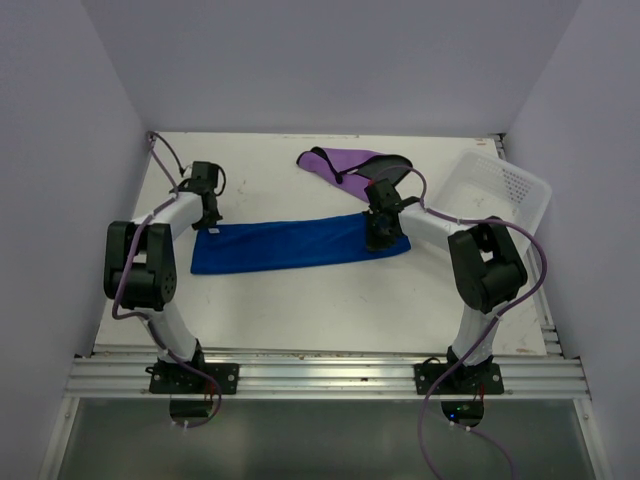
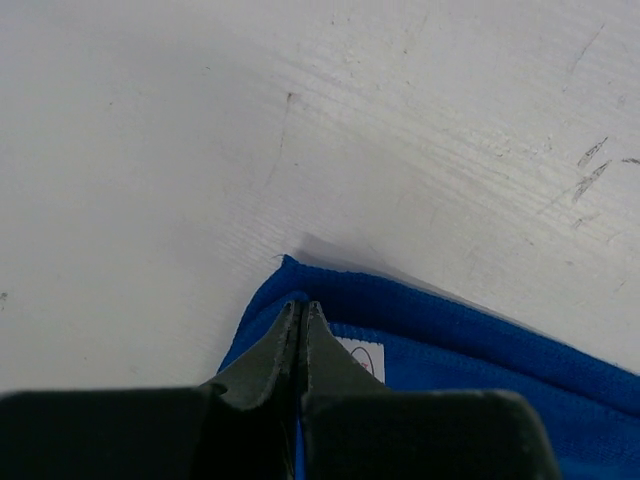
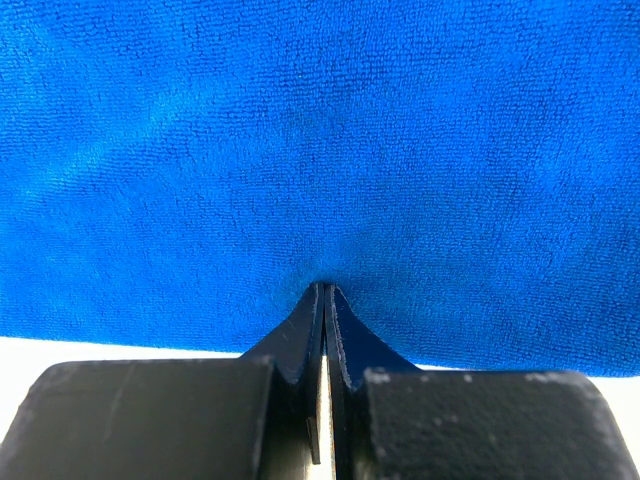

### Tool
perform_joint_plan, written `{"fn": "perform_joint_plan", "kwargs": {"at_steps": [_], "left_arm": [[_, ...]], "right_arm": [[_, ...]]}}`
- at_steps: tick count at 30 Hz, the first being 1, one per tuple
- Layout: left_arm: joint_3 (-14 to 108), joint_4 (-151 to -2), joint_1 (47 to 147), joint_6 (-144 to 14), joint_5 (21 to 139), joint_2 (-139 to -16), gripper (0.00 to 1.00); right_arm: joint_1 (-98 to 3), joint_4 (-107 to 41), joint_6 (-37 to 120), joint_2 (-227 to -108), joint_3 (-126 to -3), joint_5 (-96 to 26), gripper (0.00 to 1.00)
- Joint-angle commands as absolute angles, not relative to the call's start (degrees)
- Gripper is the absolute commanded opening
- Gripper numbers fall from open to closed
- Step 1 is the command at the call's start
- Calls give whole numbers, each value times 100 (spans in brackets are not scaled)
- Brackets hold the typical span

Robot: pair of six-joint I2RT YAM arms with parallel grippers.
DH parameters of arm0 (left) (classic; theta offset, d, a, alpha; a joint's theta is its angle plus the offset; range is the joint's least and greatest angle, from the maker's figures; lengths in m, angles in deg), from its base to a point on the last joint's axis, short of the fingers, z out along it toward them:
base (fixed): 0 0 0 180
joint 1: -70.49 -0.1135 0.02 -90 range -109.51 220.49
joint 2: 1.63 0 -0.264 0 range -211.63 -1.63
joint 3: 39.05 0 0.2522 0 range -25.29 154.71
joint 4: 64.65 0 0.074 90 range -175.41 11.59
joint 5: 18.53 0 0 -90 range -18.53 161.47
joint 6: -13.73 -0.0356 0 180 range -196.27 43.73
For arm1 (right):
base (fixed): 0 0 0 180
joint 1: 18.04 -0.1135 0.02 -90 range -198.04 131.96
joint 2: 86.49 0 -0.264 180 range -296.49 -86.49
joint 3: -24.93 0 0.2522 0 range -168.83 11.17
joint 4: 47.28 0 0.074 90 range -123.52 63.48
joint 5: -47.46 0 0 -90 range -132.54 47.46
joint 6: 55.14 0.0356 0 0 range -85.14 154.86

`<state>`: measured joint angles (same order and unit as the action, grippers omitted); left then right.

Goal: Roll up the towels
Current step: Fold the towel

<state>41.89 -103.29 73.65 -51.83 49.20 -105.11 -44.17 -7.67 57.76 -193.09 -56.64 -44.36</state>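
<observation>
The blue towel (image 1: 290, 245) lies on the table as a long folded strip running left to right. My left gripper (image 1: 212, 222) is at its far left corner, jaws shut with the tips pinching the blue towel (image 2: 480, 350) beside a small white label (image 2: 362, 358); the left gripper (image 2: 303, 306) shows a sliver of blue between its fingers. My right gripper (image 1: 385, 236) is at the strip's right end. The right gripper (image 3: 326, 288) is shut, and the blue towel (image 3: 320, 150) lies smooth at its tips. The purple towel (image 1: 345, 163), with a black section, lies bunched behind the right arm.
A white perforated basket (image 1: 505, 190) stands tilted at the right rear of the table (image 1: 300, 310), close to the right arm's elbow. Walls enclose the table on the left, back and right. A metal rail (image 1: 320, 375) runs along the near edge.
</observation>
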Motion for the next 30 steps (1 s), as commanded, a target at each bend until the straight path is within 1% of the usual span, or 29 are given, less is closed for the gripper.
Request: {"fn": "perform_joint_plan", "kwargs": {"at_steps": [1,10,11,13,14,17,20,21,23,24,27,30], "left_arm": [[4309,-10249,7392,-4938,4493,-10156,0],[4239,-10258,7392,-4806,4211,-10024,0],[4239,-10275,7392,-4806,4220,-10050,1],[4230,-10275,7392,-4806,4281,-10094,11],[4222,-10267,7392,-4797,4299,-10086,21],[4177,-10258,7392,-4780,4343,-10007,32],[4186,-10266,7392,-4788,4360,-9849,41],[4212,-10267,7392,-4797,4369,-9788,42],[4248,-10293,7392,-4832,4378,-9594,45],[4291,-10319,7392,-4850,4404,-9524,46],[4344,-10337,7392,-5008,4562,-9225,47],[4266,-10372,7392,-4982,4807,-8795,48]], "right_arm": [[-4423,-838,5675,-19661,-5642,-4491,0],[-4423,-820,5666,-19705,-5677,-4465,0],[-4423,-820,5666,-19697,-5677,-4447,0],[-4414,-785,5674,-19679,-5703,-4386,0],[-4414,-768,5675,-19662,-5729,-4299,0],[-4414,-698,5683,-19513,-5817,-4280,0],[-4414,-583,5692,-19346,-5957,-4105,3],[-4423,-513,5701,-19223,-5993,-4078,7],[-4423,-443,5736,-19091,-6115,-4060,11],[-4414,-364,5736,-18925,-6151,-4060,16],[-4405,-180,5745,-18538,-6291,-4139,18],[-4388,-65,5771,-18212,-6327,-4245,28]]}}
